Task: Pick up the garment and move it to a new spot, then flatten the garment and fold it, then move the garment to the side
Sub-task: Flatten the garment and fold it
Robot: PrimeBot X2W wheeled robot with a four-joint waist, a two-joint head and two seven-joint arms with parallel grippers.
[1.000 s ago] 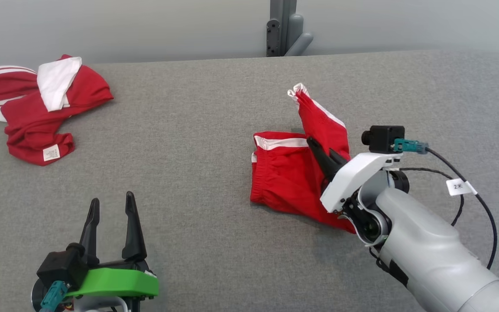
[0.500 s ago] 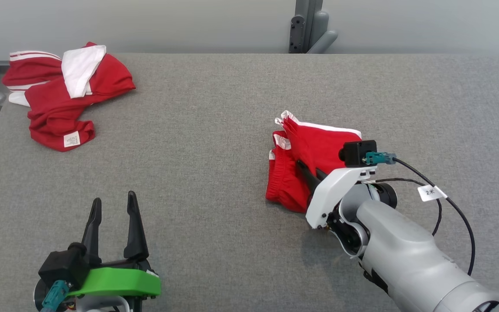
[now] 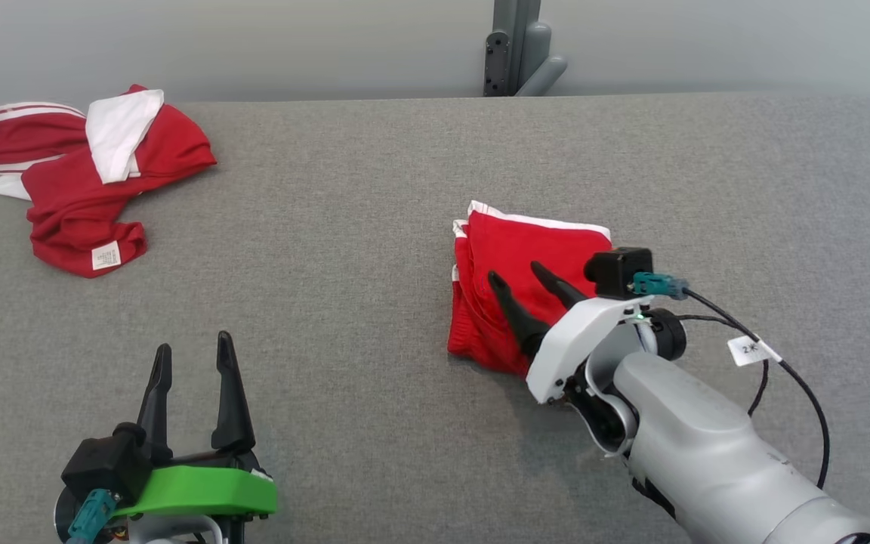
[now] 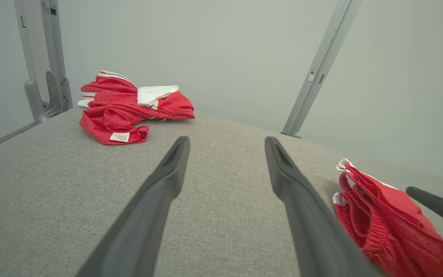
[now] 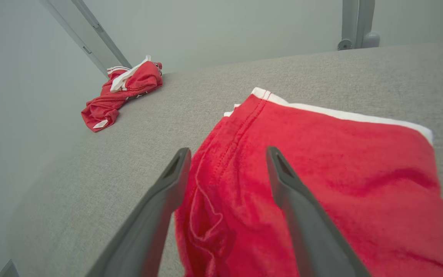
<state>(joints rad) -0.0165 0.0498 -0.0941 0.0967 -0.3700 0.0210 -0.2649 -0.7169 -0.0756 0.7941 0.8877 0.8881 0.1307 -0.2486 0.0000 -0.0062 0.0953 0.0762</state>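
The garment [image 3: 518,257] is a pair of red shorts with white trim, folded into a compact stack right of the table's middle. My right gripper [image 3: 515,275] hovers open just over its near part, both fingers spread with nothing between them. In the right wrist view the garment [image 5: 321,169] lies flat under and past the open right gripper [image 5: 225,154]. My left gripper [image 3: 192,349] stands open at the lower left, well away from the garment. The left wrist view shows the open left gripper [image 4: 225,141] and the garment [image 4: 375,215] at the right edge.
A second red and white garment [image 3: 95,181] lies crumpled at the table's far left corner, also in the left wrist view [image 4: 129,109] and right wrist view [image 5: 121,92]. The grey fabric table [image 3: 344,249] spreads wide. A grey post [image 3: 514,49] stands behind the far edge.
My right gripper folded the raised flap of the garment over to the left and laid it down, then opened and let go. The head camera shifted slightly. The left gripper stayed still.
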